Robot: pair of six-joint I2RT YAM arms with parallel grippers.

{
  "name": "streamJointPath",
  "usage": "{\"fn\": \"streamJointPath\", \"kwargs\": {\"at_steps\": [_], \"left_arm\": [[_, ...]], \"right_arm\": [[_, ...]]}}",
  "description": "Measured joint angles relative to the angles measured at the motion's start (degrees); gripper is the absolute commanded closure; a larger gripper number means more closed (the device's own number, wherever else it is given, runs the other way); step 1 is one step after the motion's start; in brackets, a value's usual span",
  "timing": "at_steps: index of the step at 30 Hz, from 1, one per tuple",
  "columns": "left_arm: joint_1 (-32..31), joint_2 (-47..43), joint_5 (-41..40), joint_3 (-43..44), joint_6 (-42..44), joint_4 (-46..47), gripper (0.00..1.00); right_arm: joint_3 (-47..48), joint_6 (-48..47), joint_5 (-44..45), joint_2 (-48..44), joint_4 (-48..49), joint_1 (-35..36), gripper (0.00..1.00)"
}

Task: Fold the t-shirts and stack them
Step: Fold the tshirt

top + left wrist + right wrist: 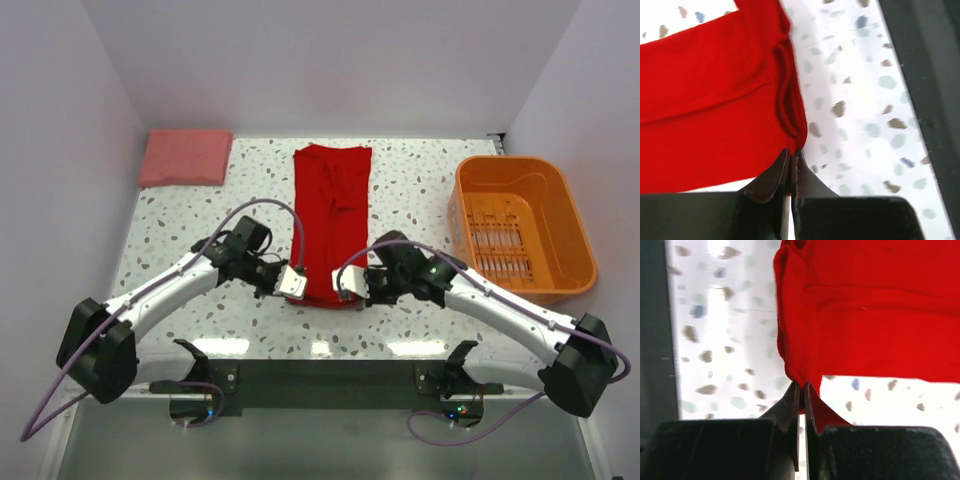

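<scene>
1. Overhead, top external: the red t-shirt [333, 200] lies as a long narrow strip down the middle of the table [200, 215], near hem between the arms. The left gripper [298, 292] is at its near-left corner and the right gripper [346, 293] at its near-right corner. A folded pink shirt [186, 157] sits in the far-left corner and an orange basket [505, 162] at the right, both well apart from the strip. Only this view shows the strip's whole length and the likely stacking spot; how the jaws stand is not legible here. Risk, as a judgement: carrying the hem forward unevenly would land the fold skewed.
2. Left wrist: the jaws are pressed together, pinching the corner of the red cloth where its folded edges bunch. This view alone shows how little fabric is caught, only the very tip. Risk: the thin bite slips free on lifting, or grips the top layer only, so the lower layers stay on the table.
3. Right wrist: the jaws are pressed together on the opposite corner, with a small red tab showing through below them — a deeper hold than the left's. Risk: unequal grips let one corner drop mid-fold. The cloth's far end is out of frame in both wrist views.
</scene>
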Motion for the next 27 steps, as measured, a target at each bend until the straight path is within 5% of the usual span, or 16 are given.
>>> {"fn": "streamJointPath", "kwargs": {"at_steps": [12,27], "left_arm": [[10.6,22.2,0.1,19.6,6.5,-0.1,1.0],[15.6,46.0,0.5,47.3,12.1,-4.8,1.0]], "right_arm": [[17.3,-11.7,-6.0,22.1,-0.4,-16.2,1.0],[44.5,-20.5,-10.5,47.2,-6.6,-26.0,1.0]]}}
